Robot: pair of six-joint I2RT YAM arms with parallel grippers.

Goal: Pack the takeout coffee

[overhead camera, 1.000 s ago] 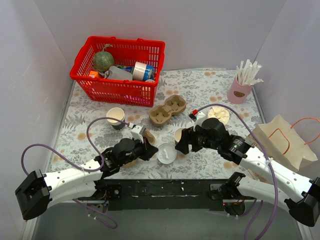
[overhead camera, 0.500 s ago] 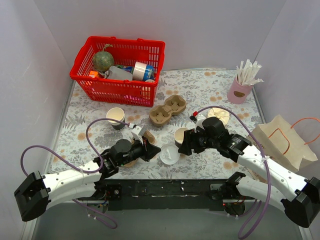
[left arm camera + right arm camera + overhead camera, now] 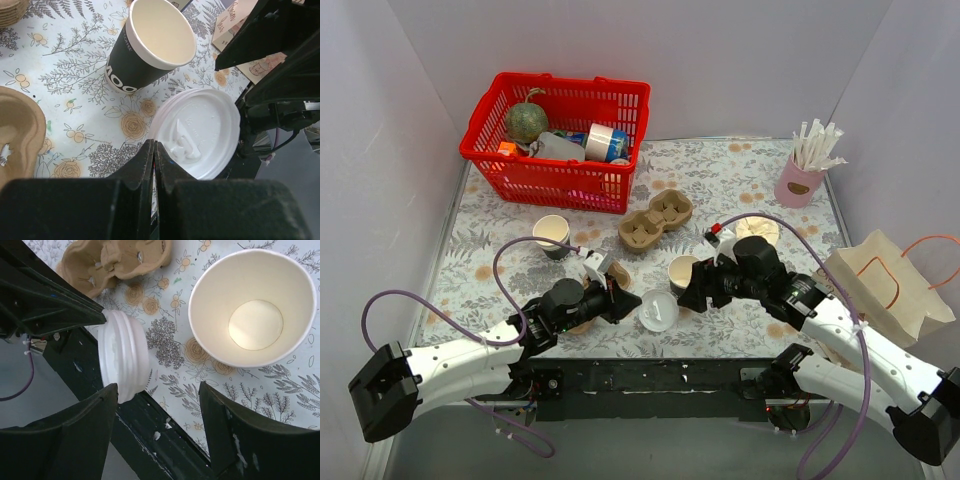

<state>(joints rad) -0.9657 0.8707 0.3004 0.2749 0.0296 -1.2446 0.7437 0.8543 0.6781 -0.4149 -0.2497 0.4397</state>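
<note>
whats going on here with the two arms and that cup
The left gripper is shut on the edge of a white plastic lid and holds it beside an open, empty paper cup with a dark band. The right gripper is open and close to the cup, but not gripping it. The lid is not on the cup yet. The cardboard cup carrier and the paper bag sit apart from both arms.

White plastic lid (image 3: 197,131) semi-glossy, ridged; paper cup (image 3: 161,34) matt, smooth; pulp carrier (image 3: 655,222) rough; plastic basket (image 3: 556,182) glossy.
</note>
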